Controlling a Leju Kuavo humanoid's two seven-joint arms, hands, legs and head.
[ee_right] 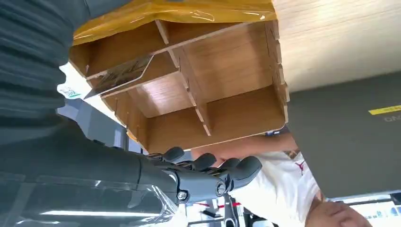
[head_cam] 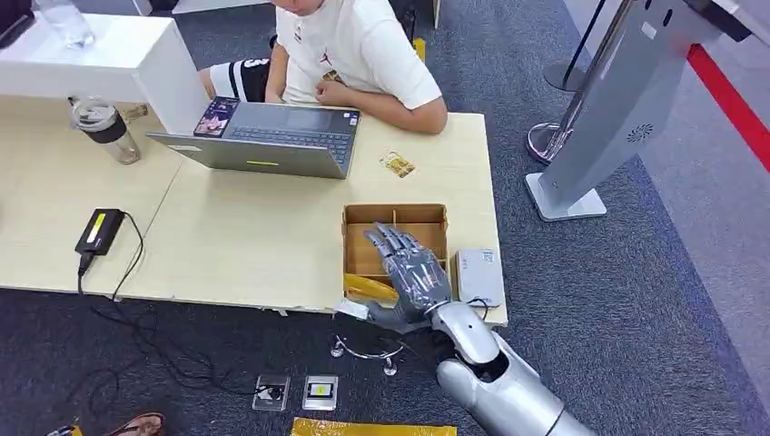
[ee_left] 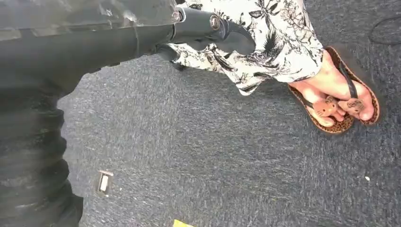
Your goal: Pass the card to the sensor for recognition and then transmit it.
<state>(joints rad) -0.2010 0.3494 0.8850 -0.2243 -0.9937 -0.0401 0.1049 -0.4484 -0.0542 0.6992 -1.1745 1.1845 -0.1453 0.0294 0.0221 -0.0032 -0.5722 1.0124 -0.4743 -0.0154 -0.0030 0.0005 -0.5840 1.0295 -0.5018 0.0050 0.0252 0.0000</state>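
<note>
The robot's right hand [head_cam: 413, 272] hangs over a wooden compartment box [head_cam: 427, 214] at the near right corner of a pale wooden table [head_cam: 254, 241], fingers [head_cam: 386, 238] stretched out and apart, grasping nothing. From the right wrist view, the same hand [ee_right: 208, 172] shows dark fingertips lined up over the box [ee_right: 236, 71], whose dividers form several open cells. A flat card [ee_right: 120, 75] leans tilted in the cell nearest the wrist, not touched by the hand. A yellow plastic packet [head_cam: 370, 289] lies at the box's near edge, just beside the thumb. A small white sensor device [head_cam: 478, 275] sits on the table just right of the hand.

Beyond the fingers, a person in a white T-shirt [head_cam: 363, 45] sits at a grey laptop [head_cam: 272, 136].

The left hand [ee_left: 213, 30] hangs over grey carpet [ee_left: 213, 161]; it is open. Near it stands someone's foot in a sandal [ee_left: 338, 97].
</note>
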